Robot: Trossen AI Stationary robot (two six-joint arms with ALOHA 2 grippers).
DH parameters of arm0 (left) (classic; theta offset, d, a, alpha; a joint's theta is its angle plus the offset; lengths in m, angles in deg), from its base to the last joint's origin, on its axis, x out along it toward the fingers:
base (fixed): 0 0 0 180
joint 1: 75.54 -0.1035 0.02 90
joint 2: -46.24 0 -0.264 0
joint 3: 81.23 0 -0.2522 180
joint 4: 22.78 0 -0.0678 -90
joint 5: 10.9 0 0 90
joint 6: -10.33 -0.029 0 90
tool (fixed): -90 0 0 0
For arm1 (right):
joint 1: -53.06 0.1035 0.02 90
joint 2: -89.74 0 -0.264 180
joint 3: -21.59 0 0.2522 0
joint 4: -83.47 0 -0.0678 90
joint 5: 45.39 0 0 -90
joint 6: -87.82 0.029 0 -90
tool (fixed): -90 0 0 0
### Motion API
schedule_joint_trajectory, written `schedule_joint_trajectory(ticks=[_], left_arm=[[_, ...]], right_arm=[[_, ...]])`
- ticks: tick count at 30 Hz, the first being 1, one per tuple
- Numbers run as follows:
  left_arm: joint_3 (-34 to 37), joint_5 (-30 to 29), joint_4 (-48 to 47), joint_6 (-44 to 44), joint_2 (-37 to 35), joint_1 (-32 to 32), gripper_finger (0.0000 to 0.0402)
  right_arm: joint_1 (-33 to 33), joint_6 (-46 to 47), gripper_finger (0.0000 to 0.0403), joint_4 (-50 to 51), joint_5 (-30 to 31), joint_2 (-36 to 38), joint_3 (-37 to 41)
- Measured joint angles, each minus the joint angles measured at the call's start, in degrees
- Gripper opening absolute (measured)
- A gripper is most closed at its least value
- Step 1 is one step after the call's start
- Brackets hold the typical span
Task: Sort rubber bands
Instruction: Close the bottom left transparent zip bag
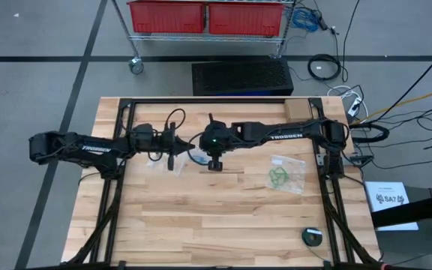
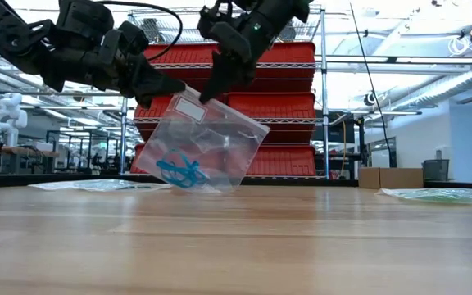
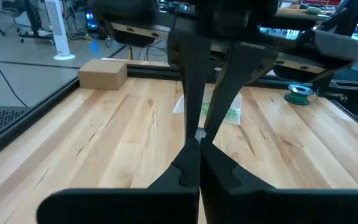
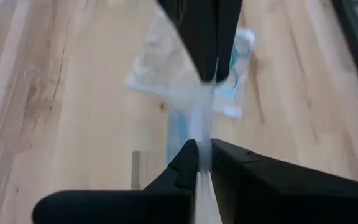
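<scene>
- The left gripper (image 2: 173, 84) has its fingers pressed together on the upper edge of a clear plastic bag (image 2: 207, 139), seen from table height; in the left wrist view the two dark fingers (image 3: 188, 168) meet with no gap.
- The right gripper (image 2: 211, 86) pinches the same bag edge just beside the left one — its fingers (image 4: 188, 165) are clamped on the thin clear plastic, which runs up between them in the right wrist view.
- The bag hangs tilted between the two grippers, its lower corner at or just above the tabletop (image 2: 236, 246); which of the two cannot be told.
- Blue rubber bands (image 2: 179, 170) lie bunched in the bag's lowest corner.
- From above, both arms meet near the middle of the tabletop's far half, the left arm (image 1: 88, 148) reaching in from the left and the right arm (image 1: 276, 133) from the right.
- A second clear bag (image 1: 286, 174) lies flat on the tabletop, toward the right side, well apart from the grippers — green rubber bands (image 1: 278, 178) sit inside it.
- A small roll of green tape (image 1: 313, 236) rests near the tabletop's near right corner.
- A cardboard box (image 3: 102, 73) sits at the tabletop's far edge.
- Red bins (image 2: 281, 106) on a wire shelf stand behind the tabletop.
</scene>
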Motion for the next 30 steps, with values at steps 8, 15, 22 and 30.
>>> schedule_joint_trajectory(ticks=[8,15,22,30], left_arm=[[0.0,-0.7,0.0,0.0,0.0,0.0,0.0],[0.0,-0.8,0.4,0.0,-0.1,-1.2,0.0],[0.0,-0.9,0.4,0.0,-0.1,-1.5,0.0],[0.0,-0.8,0.2,-1.0,-0.1,-1.5,0.0]], right_arm=[[0.4,1.7,0.0011,9.5,2.4,0.0,0.1],[0.4,3.5,0.0011,17.4,3.5,-0.1,0.2],[0.4,4.0,0.0011,22.0,7.5,-0.1,0.2],[0.4,5.7,0.0011,24.6,7.7,-0.2,0.2]])
